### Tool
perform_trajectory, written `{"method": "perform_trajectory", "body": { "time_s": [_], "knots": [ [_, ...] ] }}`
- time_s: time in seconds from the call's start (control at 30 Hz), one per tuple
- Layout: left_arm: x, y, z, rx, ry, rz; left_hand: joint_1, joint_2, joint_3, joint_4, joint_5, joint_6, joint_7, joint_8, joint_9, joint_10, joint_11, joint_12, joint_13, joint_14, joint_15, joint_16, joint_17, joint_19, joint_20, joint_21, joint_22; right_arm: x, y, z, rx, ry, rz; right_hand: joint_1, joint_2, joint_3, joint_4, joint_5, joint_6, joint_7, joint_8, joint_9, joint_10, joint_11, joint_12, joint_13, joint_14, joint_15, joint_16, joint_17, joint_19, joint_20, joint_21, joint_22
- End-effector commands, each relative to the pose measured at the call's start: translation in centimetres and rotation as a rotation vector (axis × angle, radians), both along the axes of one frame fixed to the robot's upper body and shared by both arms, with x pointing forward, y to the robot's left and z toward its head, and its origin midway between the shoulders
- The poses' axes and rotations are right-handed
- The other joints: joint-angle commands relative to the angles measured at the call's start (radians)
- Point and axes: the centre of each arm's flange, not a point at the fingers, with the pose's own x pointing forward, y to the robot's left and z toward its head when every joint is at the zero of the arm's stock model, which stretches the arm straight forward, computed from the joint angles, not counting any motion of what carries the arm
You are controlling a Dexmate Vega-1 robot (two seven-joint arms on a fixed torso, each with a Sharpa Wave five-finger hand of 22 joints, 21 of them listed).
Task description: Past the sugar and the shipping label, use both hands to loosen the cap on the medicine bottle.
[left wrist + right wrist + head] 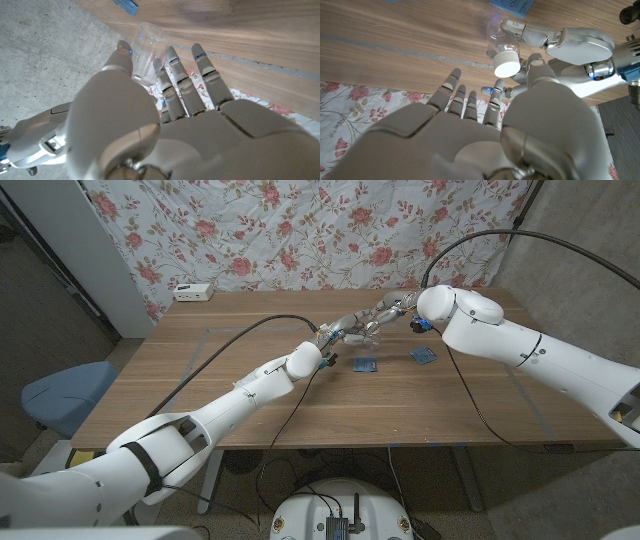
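Floral cloth hangs behind the wooden table (200, 380), and a white box (193, 291) sits at its far edge, about ten o'clock. Near twelve o'clock both arms meet above the tabletop, with the medicine bottle (502, 47) raised between them. It is clear plastic with a white cap (506, 64). The left hand (340, 333) grips the bottle's body, fingers wrapped around it. The right hand (388, 311) has its fingers spread beside the cap; whether any fingertip touches it I cannot tell. Two small blue packets (365, 364) lie just below the hands, around one o'clock. I judge the bottle light, smooth and rather slippery, with thin walls that could flex under squeezing, so the body wants a firm wrap low down while the other hand pinches the cap's rim to twist
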Motion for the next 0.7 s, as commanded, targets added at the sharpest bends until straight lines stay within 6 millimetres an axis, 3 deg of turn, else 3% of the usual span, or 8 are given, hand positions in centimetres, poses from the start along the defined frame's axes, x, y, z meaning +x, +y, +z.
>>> {"method": "perform_trajectory", "body": {
  "time_s": [0.03, 0.7],
  "knots": [
    [-0.03, -0.27, 0.11, 0.004, -0.006, -0.006, -0.003, 0.004, 0.009, 0.0, 0.006, 0.001, 0.001, -0.001, 0.002, 0.021, -0.018, 0.004, 0.005, 0.004, -0.052, 0.007, 0.003, -0.002, 0.001, 0.0, 0.003, 0.01, 0.43, -0.2, -0.03, -0.022, -0.028, 0.001, -0.001, 0.0, -0.008, 0.007, 0.02, 0.001, 0.009, 0.002, 0.018, -0.001, 0.009, 0.003, 0.014, -0.004, 0.009, 0.002, 0.014, -0.005, 0.009, 0.002],
    [-0.1, -0.41, -0.03, 0.0, -0.004, -0.004, -0.006, 0.004, 0.015, -0.001, 0.006, 0.007, -0.003, 0.003, 0.001, 0.021, -0.017, 0.004, 0.005, 0.004, -0.053, 0.007, 0.003, -0.005, 0.001, 0.0, 0.003, 0.4, 0.32, -0.62, -0.033, -0.038, -0.058, 0.03, 0.01, 0.011, -0.031, 0.013, 0.073, 0.003, 0.031, 0.011, 0.043, -0.007, 0.013, 0.003, 0.036, -0.021, 0.014, -0.001, 0.036, -0.015, 0.013, 0.002]
  ]
}}
